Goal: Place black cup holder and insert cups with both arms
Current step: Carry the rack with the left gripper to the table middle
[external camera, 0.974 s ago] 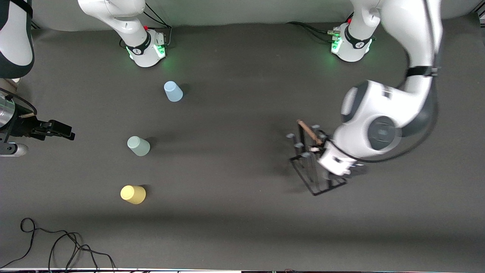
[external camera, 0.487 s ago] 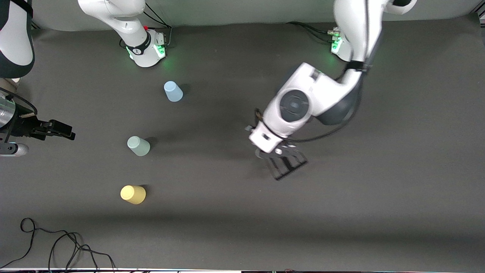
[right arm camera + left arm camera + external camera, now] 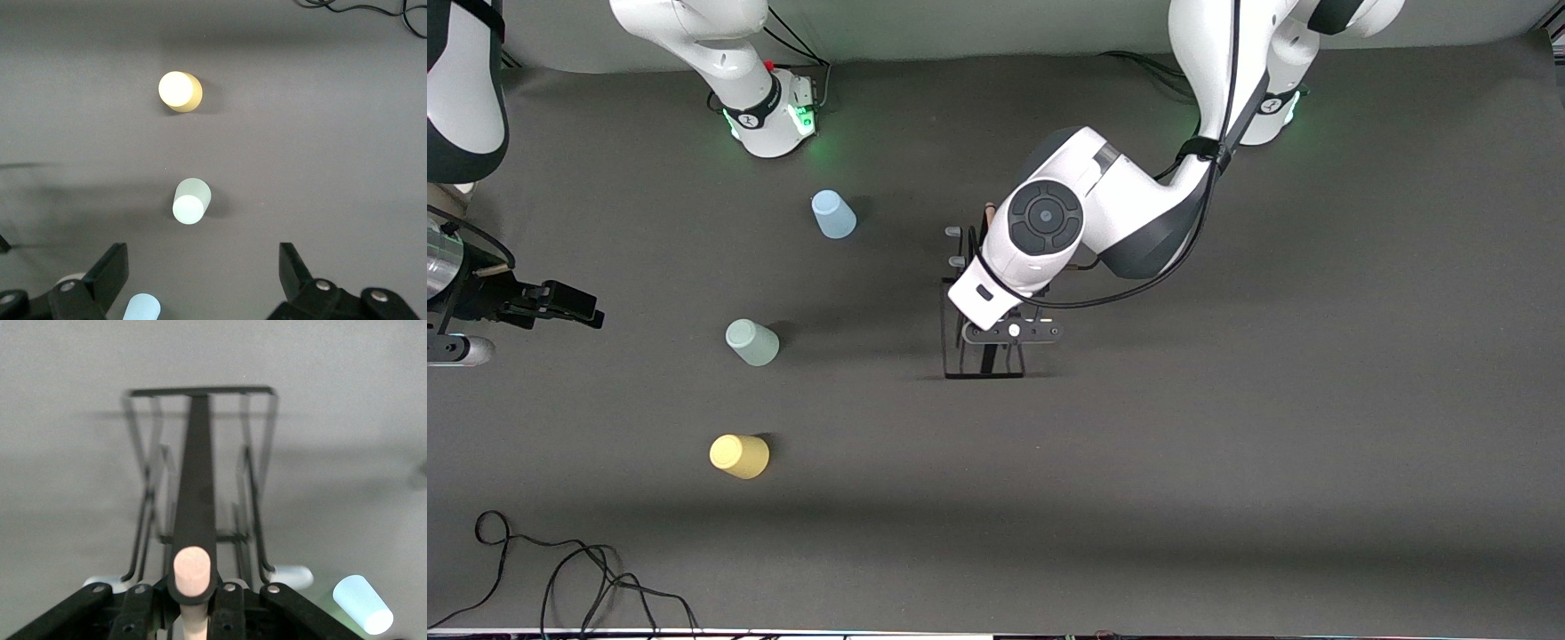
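Observation:
My left gripper (image 3: 996,307) is shut on the light wooden rod handle (image 3: 192,568) of the black cup holder (image 3: 980,356), over the middle of the table. I cannot tell if its wire base (image 3: 200,392) touches the table. Pale blue-capped pegs (image 3: 954,233) stick out beside the wrist. The light blue cup (image 3: 833,214), sage green cup (image 3: 752,342) and yellow cup (image 3: 739,456) stand apart toward the right arm's end. My right gripper (image 3: 578,308) waits open and empty at that end. In its wrist view its gripper (image 3: 200,273) is over the light blue (image 3: 141,308), green (image 3: 191,201) and yellow cups (image 3: 179,91).
Loose black cables (image 3: 560,578) lie on the table edge nearest the front camera, toward the right arm's end. The two arm bases (image 3: 769,111) (image 3: 1267,111) stand along the edge farthest from that camera. The light blue cup also shows in the left wrist view (image 3: 362,605).
My left arm has swung the cup holder from the left arm's end to the middle of the table and turned it. The right arm and the cups have not moved.

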{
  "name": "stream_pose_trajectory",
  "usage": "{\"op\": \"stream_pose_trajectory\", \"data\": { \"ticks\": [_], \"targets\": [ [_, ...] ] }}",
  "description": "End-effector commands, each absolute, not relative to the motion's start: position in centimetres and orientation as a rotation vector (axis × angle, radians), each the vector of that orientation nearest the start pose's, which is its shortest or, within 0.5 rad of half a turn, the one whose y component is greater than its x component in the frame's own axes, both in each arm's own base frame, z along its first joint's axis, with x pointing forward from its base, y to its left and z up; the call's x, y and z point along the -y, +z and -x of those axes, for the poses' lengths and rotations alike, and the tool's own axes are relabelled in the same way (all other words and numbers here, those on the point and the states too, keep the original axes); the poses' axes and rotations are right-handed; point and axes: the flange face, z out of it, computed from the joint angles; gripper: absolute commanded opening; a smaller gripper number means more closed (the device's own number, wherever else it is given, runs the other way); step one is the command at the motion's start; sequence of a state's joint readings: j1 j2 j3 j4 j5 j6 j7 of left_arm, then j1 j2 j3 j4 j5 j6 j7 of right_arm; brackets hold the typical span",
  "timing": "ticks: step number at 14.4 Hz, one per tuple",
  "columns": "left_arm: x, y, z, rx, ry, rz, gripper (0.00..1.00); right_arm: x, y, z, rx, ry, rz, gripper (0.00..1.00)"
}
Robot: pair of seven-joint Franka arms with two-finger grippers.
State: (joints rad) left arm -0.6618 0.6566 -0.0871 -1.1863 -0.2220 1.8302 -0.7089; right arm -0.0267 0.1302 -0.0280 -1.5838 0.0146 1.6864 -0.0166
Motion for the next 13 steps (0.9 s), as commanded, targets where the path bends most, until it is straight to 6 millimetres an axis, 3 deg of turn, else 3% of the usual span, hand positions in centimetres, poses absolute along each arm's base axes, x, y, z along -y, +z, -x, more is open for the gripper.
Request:
{"op": "stream_pose_trajectory", "data": {
  "ticks": [1,4,5,9,12,13],
  "targets": [
    [50.9,37.4,-55.7,-0.04,0.218,3.34,0.0,2.9,55.6,-59.6,-0.075,0.042,3.125,1.0],
    [51.4,33.2,-57.0,-0.051,0.112,3.342,0.0,2.9,55.6,-59.6,-0.075,0.04,3.126,1.0],
    [51.4,33.4,-57.0,-0.055,0.116,3.341,0.0,2.9,55.6,-59.6,-0.075,0.04,3.126,1.0],
    [51.2,37.6,-56.1,-0.087,0.198,3.308,0.0,2.9,55.6,-59.6,-0.075,0.04,3.126,1.0],
    [51.9,37.2,-55.8,-0.099,0.197,3.309,0.0,2.9,55.6,-59.6,-0.075,0.04,3.126,1.0],
    [51.9,36.9,-55.7,-0.118,0.195,3.302,0.99,2.9,55.6,-59.6,-0.075,0.04,3.126,1.0]
  ]
}}
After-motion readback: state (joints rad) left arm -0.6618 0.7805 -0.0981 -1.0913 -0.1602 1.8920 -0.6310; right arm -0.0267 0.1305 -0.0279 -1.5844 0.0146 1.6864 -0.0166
